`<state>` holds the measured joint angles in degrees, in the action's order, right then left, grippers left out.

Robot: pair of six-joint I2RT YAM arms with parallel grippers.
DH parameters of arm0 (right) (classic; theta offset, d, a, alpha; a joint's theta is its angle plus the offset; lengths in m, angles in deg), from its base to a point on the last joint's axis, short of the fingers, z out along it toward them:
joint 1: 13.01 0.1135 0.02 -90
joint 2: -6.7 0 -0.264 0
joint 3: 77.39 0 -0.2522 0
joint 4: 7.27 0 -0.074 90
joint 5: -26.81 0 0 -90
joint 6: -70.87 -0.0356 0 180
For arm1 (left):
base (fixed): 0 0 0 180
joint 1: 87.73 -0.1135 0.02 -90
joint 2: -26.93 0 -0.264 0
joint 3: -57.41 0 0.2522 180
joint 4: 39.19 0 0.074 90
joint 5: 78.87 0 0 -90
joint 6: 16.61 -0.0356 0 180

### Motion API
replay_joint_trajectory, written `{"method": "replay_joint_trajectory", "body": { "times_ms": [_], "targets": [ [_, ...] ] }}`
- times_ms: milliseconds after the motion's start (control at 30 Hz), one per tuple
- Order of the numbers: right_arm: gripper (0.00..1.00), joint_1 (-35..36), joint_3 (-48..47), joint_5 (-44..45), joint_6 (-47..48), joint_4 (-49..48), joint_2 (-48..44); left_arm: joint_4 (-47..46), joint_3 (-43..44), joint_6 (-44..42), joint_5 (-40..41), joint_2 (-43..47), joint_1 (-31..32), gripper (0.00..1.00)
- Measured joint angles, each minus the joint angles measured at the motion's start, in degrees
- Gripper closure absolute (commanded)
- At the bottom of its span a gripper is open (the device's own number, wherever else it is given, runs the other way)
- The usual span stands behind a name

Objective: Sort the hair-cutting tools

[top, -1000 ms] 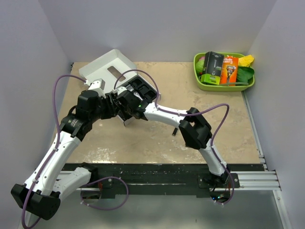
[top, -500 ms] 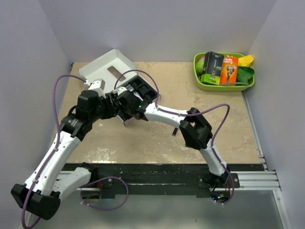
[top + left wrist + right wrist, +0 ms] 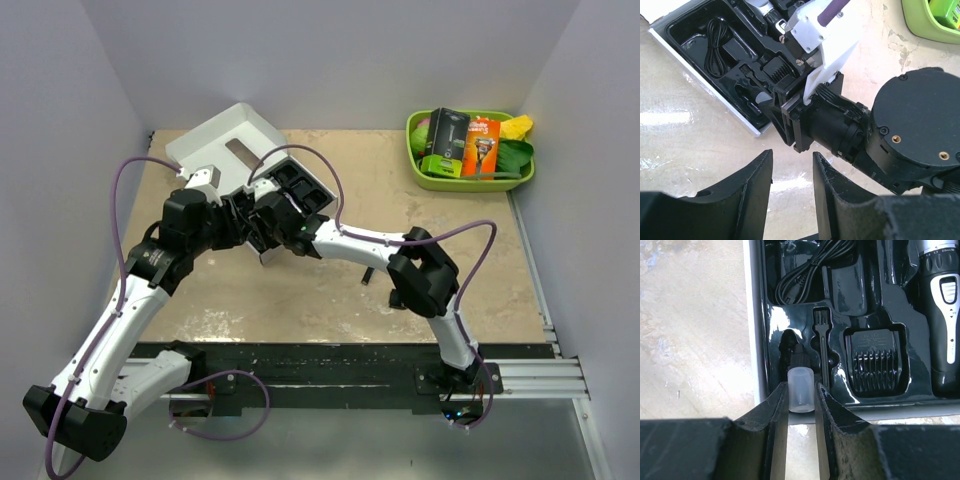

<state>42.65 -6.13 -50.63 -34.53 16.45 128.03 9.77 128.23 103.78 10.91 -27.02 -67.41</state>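
The right wrist view shows my right gripper (image 3: 801,396) shut on a small clear bottle with a black cap (image 3: 801,382), cap pointing into a slot of the black moulded insert (image 3: 770,325). In the insert lie the black-and-silver clipper (image 3: 942,315), a comb attachment (image 3: 877,357), a thin brush (image 3: 821,340) and the coiled cord (image 3: 810,270). My left gripper (image 3: 792,157) stands open and empty over bare table, just short of the box's near edge (image 3: 735,117). The right wrist (image 3: 840,125) is right in front of it. From above, both grippers (image 3: 250,218) meet at the box (image 3: 300,180).
The white box lid (image 3: 225,140) lies behind the insert at the back left. A green tray (image 3: 425,180) with packaged razors (image 3: 480,145) sits at the back right. A small dark bit (image 3: 367,275) lies on the table under the right forearm.
The right arm's elbow has swung right and toward the near edge, while its jaws closed a little on the bottle. The left arm has stayed put.
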Motion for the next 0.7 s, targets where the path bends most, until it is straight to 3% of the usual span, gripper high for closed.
{"method": "replay_joint_trajectory", "body": {
  "times_ms": [600,700],
  "targets": [
    [1.00,0.07,7.48,-2.05,0.94,-12.83,-0.04,-0.42,0.00,-0.02,-0.02,-0.11,0.00,0.57],
    [0.92,0.07,7.50,-2.10,1.22,-13.25,-0.04,-0.42,-0.02,-0.02,-0.02,-0.11,0.00,0.57]
  ]
}}
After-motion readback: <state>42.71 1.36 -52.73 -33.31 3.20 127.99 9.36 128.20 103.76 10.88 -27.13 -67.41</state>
